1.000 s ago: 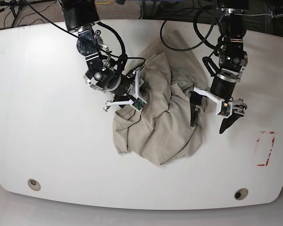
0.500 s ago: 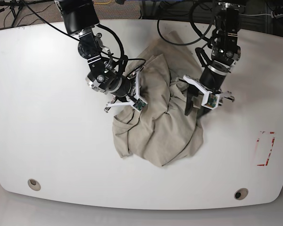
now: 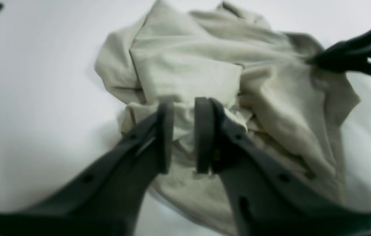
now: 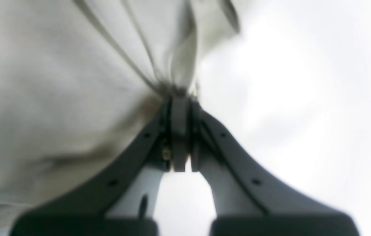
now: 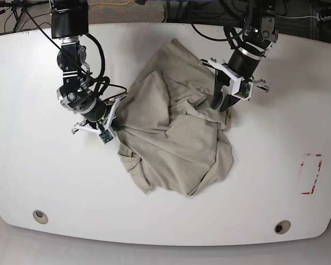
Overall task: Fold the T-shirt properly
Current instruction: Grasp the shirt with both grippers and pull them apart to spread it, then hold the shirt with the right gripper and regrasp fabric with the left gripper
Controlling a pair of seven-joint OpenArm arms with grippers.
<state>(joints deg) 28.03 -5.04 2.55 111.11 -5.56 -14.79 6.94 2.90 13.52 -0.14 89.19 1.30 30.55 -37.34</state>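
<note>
Crumpling T-shirt [image 5: 174,143], white table [image 5: 33,165], red marking [image 5: 310,174]

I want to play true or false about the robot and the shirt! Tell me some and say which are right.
1. The T-shirt is folded into a neat square. False: it lies crumpled and wrinkled.
2. The right tool is pinching shirt cloth. True.
3. The table is white. True.
4. The left tool is far from the shirt. False: its fingers are close together over the cloth.
5. The shirt has a big picture printed on it. False: it is plain beige.
</note>
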